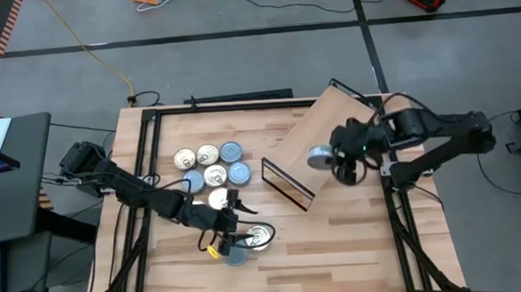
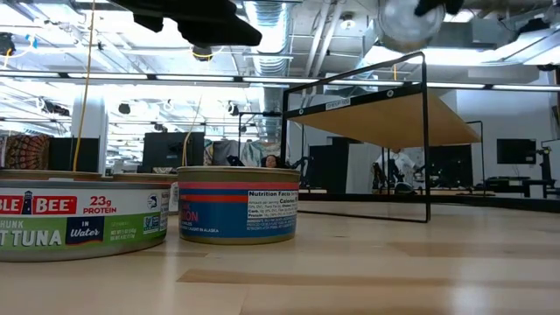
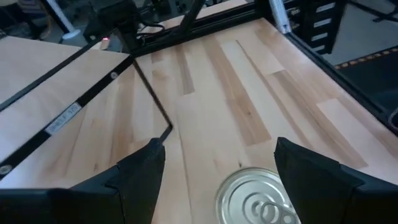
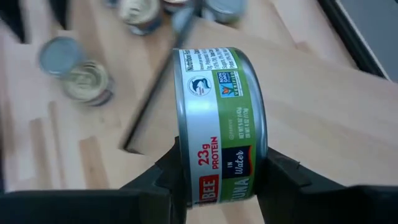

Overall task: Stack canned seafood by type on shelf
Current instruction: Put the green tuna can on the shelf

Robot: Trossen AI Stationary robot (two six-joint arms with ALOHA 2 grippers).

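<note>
Right claw (image 4: 217, 171) clamped on tuna tin (image 4: 217, 118) over shelf (image 1: 326, 125), label partly hidden; left claw (image 3: 217, 171) agape.

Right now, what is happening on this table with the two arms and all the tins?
The right claw is shut on a green-label tuna tin and holds it above the wooden shelf. The left claw is open and hangs over a gold-lid tin near the front of the table. A group of tins sits left of the shelf, not yet stacked.
</note>
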